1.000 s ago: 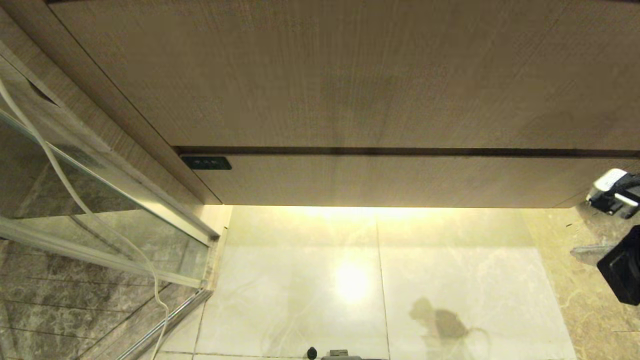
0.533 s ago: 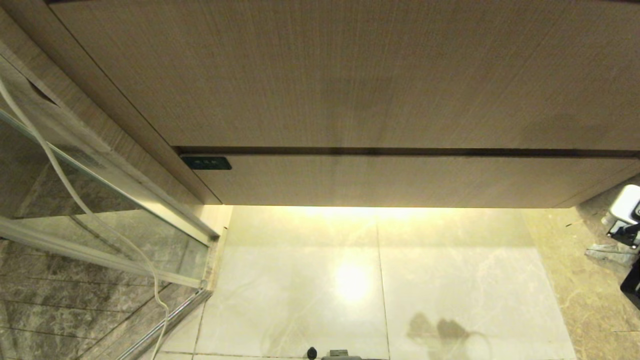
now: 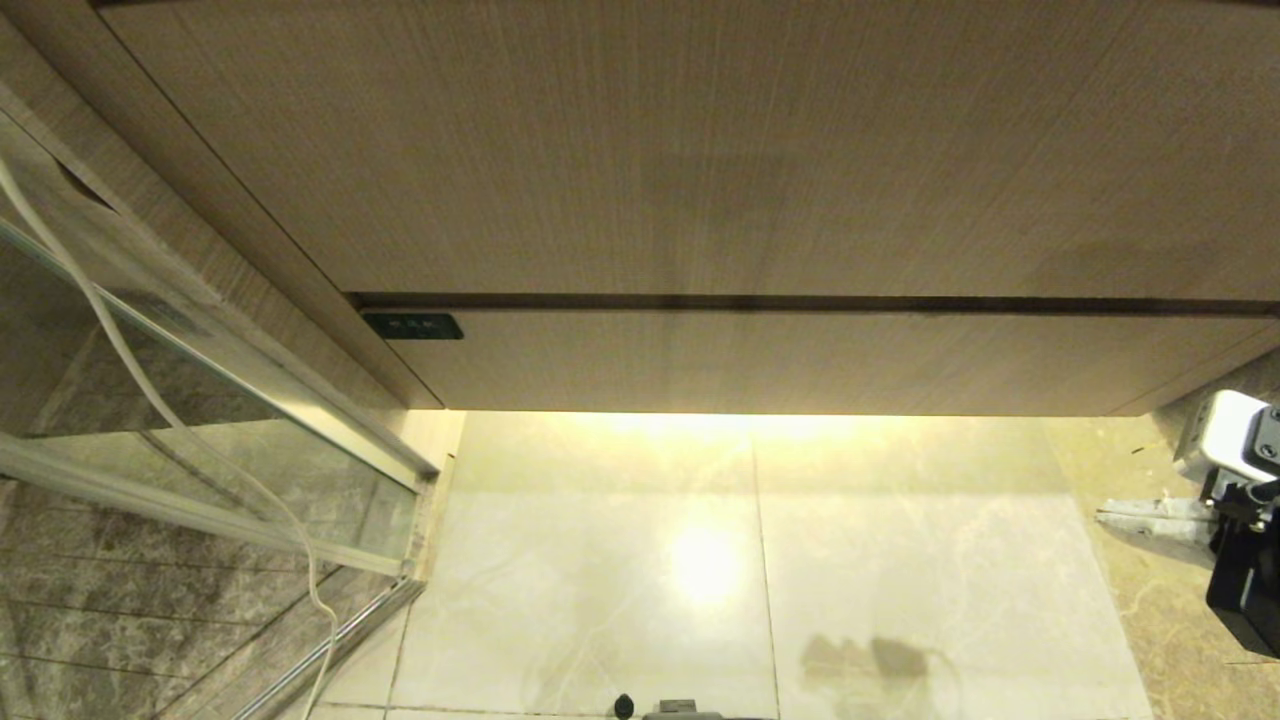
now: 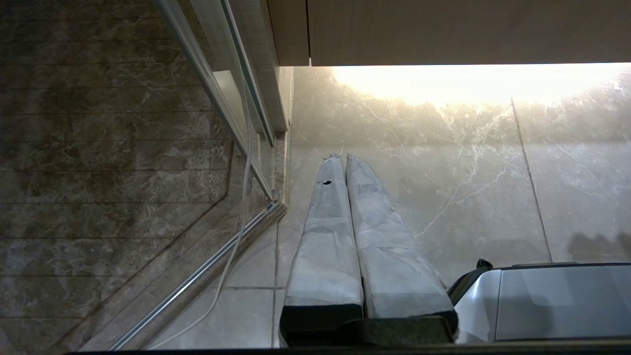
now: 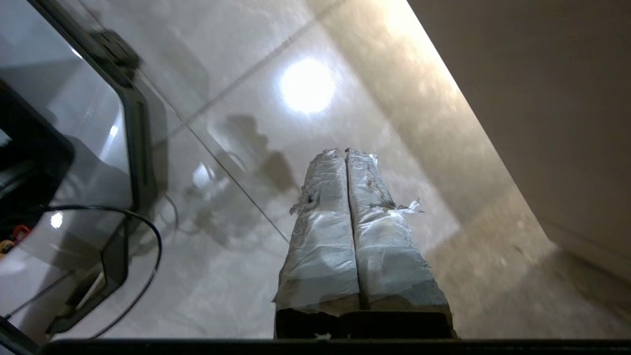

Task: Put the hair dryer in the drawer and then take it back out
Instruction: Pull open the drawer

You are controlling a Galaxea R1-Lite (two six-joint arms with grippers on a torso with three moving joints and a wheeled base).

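The hair dryer is out of view. The drawer is the low, wide wood-grain front under the taller panel, and it is pushed in flush. My right gripper reaches in from the right edge, low over the marble floor, to the right of the drawer front. Its taped fingers are pressed together with nothing between them, and the right gripper points across the floor beside the wood front. The left gripper hangs parked over the floor, shut and empty.
A glass shower screen with a metal rail and a loose white cable fill the left. A small dark switch plate sits at the drawer's left end. My own base shows low down. Glossy floor tiles lie before the cabinet.
The right gripper has turned at the right edge; its fingertips now reach farther left over the floor. Its shadow on the tiles has slid lower. The drawer has stayed shut.
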